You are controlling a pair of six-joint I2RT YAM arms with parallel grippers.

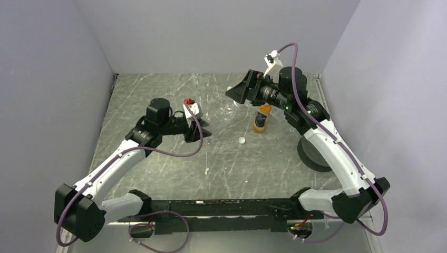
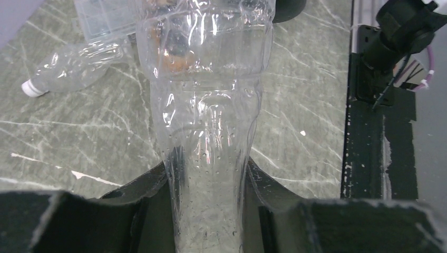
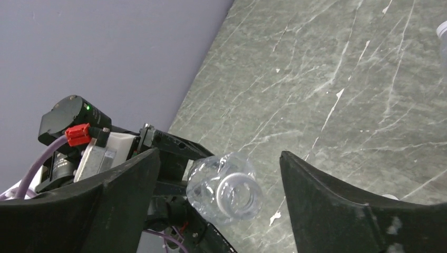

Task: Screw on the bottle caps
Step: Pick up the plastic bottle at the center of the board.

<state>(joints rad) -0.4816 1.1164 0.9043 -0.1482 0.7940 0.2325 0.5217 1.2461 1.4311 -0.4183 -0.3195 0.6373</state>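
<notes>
On your left side, the left gripper (image 2: pixel 210 176) was clamped narrowly around the waist of a clear bottle (image 2: pixel 211 95). The bottle was thin, glossy plastic, ribbed and crinkled, with fine droplets inside, and its neck pointed toward the right arm. From the right wrist view its mouth showed as a bare ring, so that bottle had no cap on it yet. Beyond it a second clear bottle (image 2: pixel 79 66) lay on its side with a white cap (image 2: pixel 31 88) seated on its neck, so you appeared to have one bottle finished. Toward the middle, a loose cap (image 1: pixel 241 140), a small white round, sat on the grey-green marbled table (image 1: pixel 158 174), apart from both arms. I judged that to be the piece left to pick up and thread on. Further right, the right gripper (image 3: pixel 219 158) stood wide and empty, its dark matte fingers facing the open mouth without touching it. Near it the small orange bottle (image 1: pixel 260 122) with a dark label appeared to stand upright, but I could not tell whether it was capped. At the far right a flat black disc (image 1: pixel 311 153) lay partly under the right arm.
</notes>
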